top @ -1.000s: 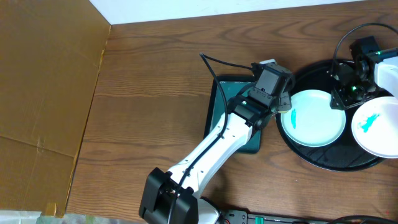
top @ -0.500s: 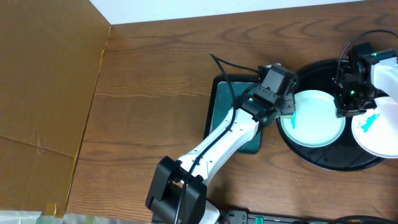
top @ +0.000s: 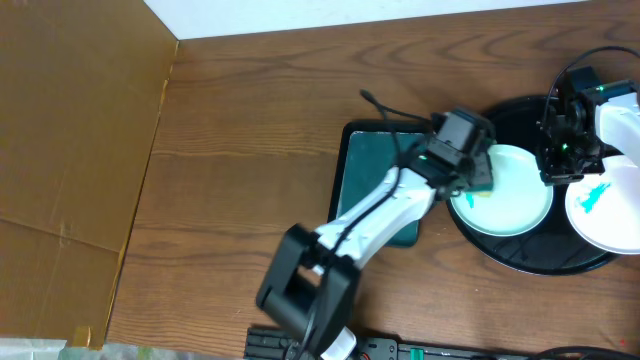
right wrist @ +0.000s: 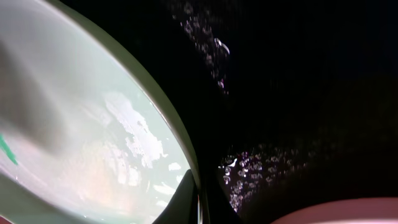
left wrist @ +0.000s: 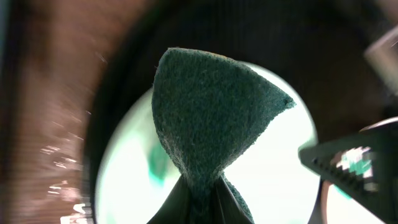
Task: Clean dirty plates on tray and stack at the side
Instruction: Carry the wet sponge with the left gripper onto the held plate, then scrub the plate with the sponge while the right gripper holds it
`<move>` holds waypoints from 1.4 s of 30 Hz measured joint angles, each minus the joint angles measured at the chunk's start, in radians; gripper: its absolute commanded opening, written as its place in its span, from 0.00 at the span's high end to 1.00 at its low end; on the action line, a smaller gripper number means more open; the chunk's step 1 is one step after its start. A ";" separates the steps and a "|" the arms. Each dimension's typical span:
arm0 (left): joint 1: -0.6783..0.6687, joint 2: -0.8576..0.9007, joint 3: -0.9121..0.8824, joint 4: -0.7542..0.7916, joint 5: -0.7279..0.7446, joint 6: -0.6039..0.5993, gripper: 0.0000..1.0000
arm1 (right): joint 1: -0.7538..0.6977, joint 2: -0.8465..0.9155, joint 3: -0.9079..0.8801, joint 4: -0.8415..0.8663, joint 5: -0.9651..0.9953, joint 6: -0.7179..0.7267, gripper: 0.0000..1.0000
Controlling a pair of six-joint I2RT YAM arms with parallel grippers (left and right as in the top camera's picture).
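Now | left jaws clenched on sponge [left wrist: 211,112], shifted over plate [top: 520,198] | right jaws pinching plate rim

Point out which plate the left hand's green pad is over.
The middle plate on the black tray, under the left hand's green pad; the other plate lies farther right, at the picture's edge.

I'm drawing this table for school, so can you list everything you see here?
plates: two clearly seen, white with turquoise smears; middle plate on the round tray, right plate at the tray's right side, cut by the picture's edge
round tray: one, glossy black, table's right
rectangular tray: one, dark teal, left of the round tray
scouring pad: one, green, over the middle plate
cardboard: one sheet, brown, far left
table: one, brown wood
left gripper: pinching the scouring pad
right gripper: clamped on the middle plate's rim
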 measured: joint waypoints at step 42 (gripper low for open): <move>0.035 0.100 0.020 0.100 -0.222 0.154 0.93 | 0.000 0.000 -0.001 0.039 -0.016 0.030 0.99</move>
